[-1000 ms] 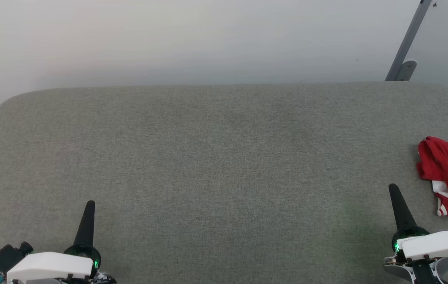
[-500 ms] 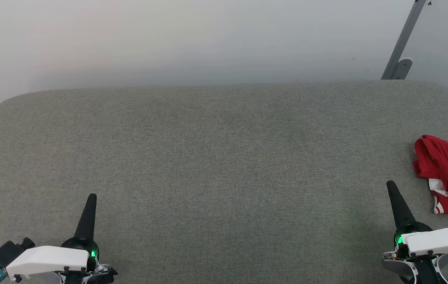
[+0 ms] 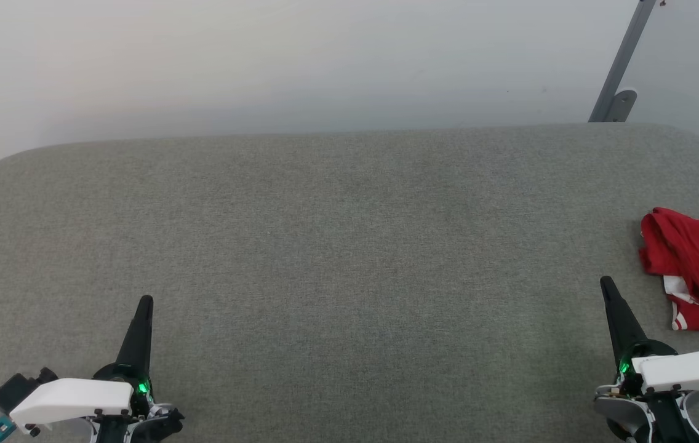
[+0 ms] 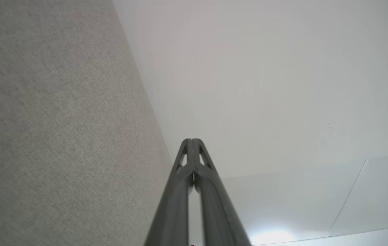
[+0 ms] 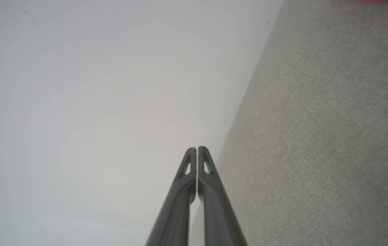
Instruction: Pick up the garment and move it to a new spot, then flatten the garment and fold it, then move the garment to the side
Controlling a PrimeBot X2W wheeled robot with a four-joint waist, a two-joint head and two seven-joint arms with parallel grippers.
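The garment (image 3: 691, 258) lies at about 3 o'clock in the head view, on the right end of the grey cloth-covered table (image 3: 349, 246), partly cut off by the picture's edge. What shows is a rumpled heap: red folds bunched over one another, with a white sleeve and striped trim peeking out below. It is neither spread flat nor squared into a neat fold.

The left pincer (image 3: 143, 304) sits at 7 o'clock and the right pincer (image 3: 607, 288) at 4 o'clock, just beside the heap but not touching it. Both are pressed together and pinching nothing.

A heap at the table's side fits a garment waiting to be picked up, or one already set aside. Its rumpled look suggests flattening and folding remain, though the hidden part leaves that unsure.
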